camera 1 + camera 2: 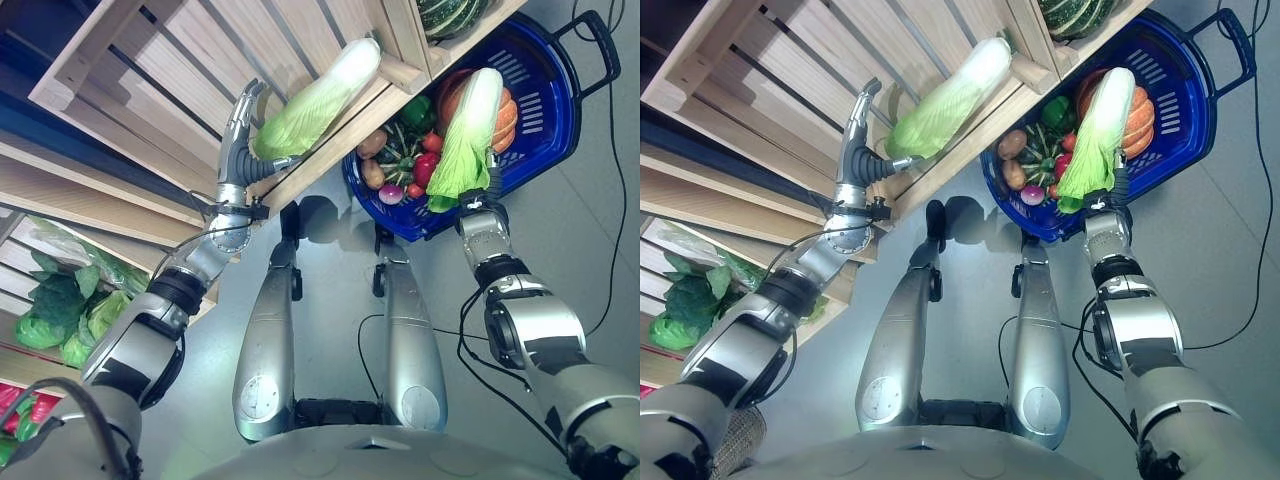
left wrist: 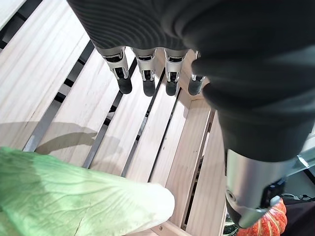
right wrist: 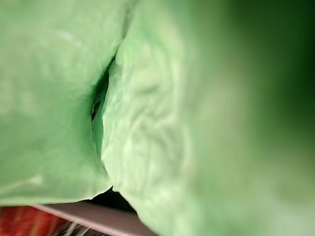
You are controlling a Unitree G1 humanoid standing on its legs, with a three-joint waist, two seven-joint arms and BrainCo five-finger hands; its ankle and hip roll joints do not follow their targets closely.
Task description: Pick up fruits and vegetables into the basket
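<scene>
Right hand [image 1: 478, 205], fingers hidden by leaves so grip unclear, holds a napa cabbage [image 1: 468, 135] over the blue basket [image 1: 551, 120] at 1 o'clock; releasing it comes next. Left hand [image 1: 240, 125], fingers straight, reaches beside the crate's cabbage [image 1: 315, 100] at 12

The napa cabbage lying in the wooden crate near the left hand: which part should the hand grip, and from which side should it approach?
Probably the leafy green end of the napa cabbage, which points toward the left hand. The cabbage lies lengthwise along the wooden crate edge, its white stem end away from the hand. The open fingers could close across its width from the crate's open side.
</scene>
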